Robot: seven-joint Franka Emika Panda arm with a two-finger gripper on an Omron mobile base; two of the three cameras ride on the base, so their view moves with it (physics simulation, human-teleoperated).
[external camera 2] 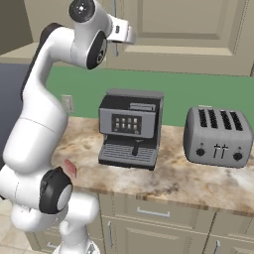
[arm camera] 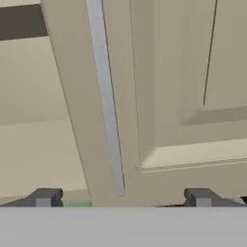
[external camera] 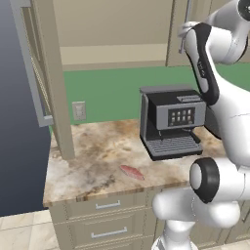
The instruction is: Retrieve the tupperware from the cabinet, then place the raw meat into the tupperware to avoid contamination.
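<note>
The cabinet's (external camera: 114,29) left door (external camera: 51,83) stands swung open, showing a bare beige shelf (external camera: 112,54); its right door (arm camera: 183,96) is closed. My gripper (arm camera: 123,198) is raised close in front of that closed door, open, its two fingertips (arm camera: 46,198) standing either side of the lower end of the long silver handle (arm camera: 108,106) without touching it. The same gripper (external camera: 182,35) (external camera 2: 130,34) sits beside the handle (external camera 2: 115,20) from both sides. The raw meat (external camera: 132,171) (external camera 2: 70,167) lies flat near the counter's front edge. The tupperware is out of view.
A black coffee machine (external camera: 171,122) (external camera 2: 130,129) stands on the marble counter (external camera: 93,161) below the gripper, and a silver toaster (external camera 2: 216,136) to its right. Drawers (external camera: 107,205) run under the counter. A dark blue wall (external camera: 17,146) borders the left.
</note>
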